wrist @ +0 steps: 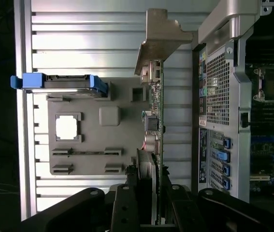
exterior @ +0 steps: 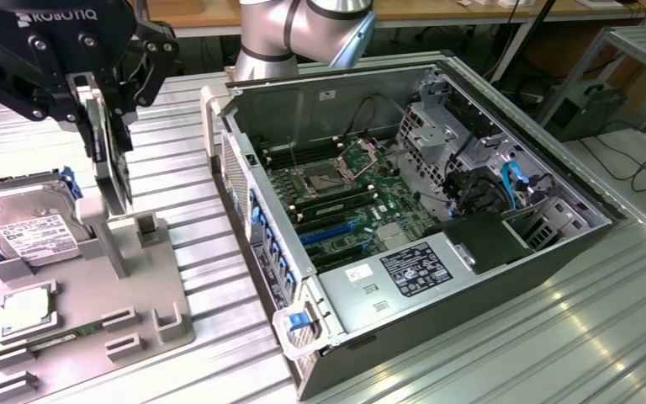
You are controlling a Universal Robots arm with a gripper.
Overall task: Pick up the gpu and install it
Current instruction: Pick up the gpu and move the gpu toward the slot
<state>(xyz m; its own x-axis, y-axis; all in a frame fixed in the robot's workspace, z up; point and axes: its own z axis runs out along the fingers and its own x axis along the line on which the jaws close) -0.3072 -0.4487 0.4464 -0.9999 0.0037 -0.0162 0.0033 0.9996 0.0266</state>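
your tool (exterior: 97, 105) is clamped on the gpu (exterior: 113, 168), a finger on each flat face and the card pinched between them, so the jaws stand only part way apart, stopped by the card's thickness. the card hangs straight down from the grip with its long axis level, edge-on to you in the exterior view. in the wrist view it runs away from the fingers (wrist: 125, 208), and its silver bracket (wrist: 161, 34) sits at the far end. it hangs over the grey fixture (exterior: 87, 311) on the desk (exterior: 548, 337), just above the fixture's upright post; you cannot tell from here whether its lower edge is clear of that post or touching it. the relation to watch is sideways: the open computer case (exterior: 413, 337) lies toward the exterior view's right of the card, near but not touching. the motherboard (exterior: 346, 198) and its blue slots (exterior: 329, 231) lie flat on the case floor, facing up. the hard drive (exterior: 26, 227) rests in the fixture on the other side of the card, away from the case.
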